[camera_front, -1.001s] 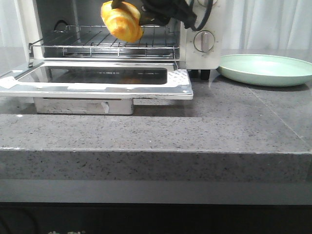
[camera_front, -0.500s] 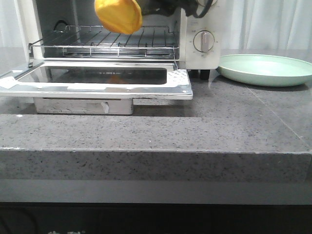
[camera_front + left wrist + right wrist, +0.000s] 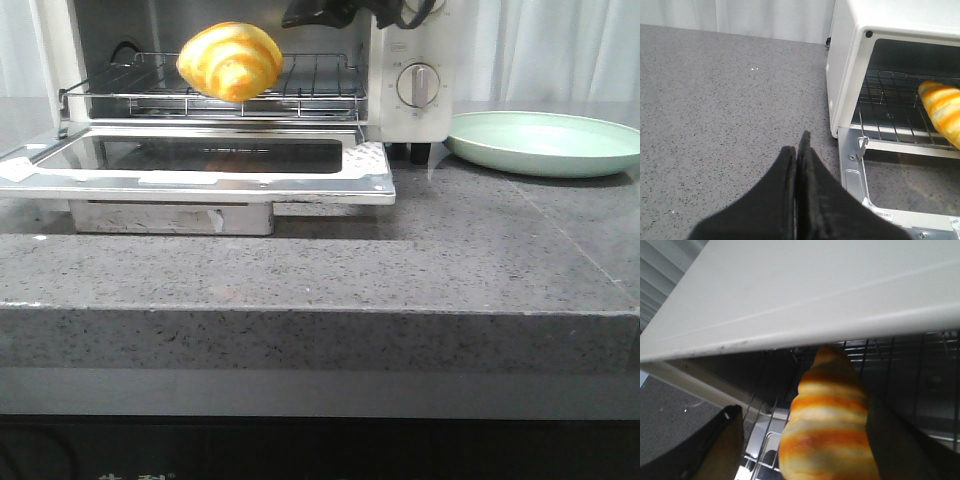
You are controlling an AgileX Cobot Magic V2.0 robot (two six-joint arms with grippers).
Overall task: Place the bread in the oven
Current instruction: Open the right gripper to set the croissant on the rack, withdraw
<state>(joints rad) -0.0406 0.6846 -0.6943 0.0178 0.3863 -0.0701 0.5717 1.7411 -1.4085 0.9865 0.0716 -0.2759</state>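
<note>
Resting on the oven (image 3: 410,60) rack, the bread (image 3: 230,61) seemingly sits between the right gripper's (image 3: 800,440) parted fingers.

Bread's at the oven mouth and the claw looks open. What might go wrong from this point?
1. The bread sits at the front edge of the rack, not deep inside the oven. It may roll out onto the open door.
2. The right claw is close under the oven's top edge, with the bread between its spread fingers. Pulling back may clip the oven or drag the bread out.
</note>
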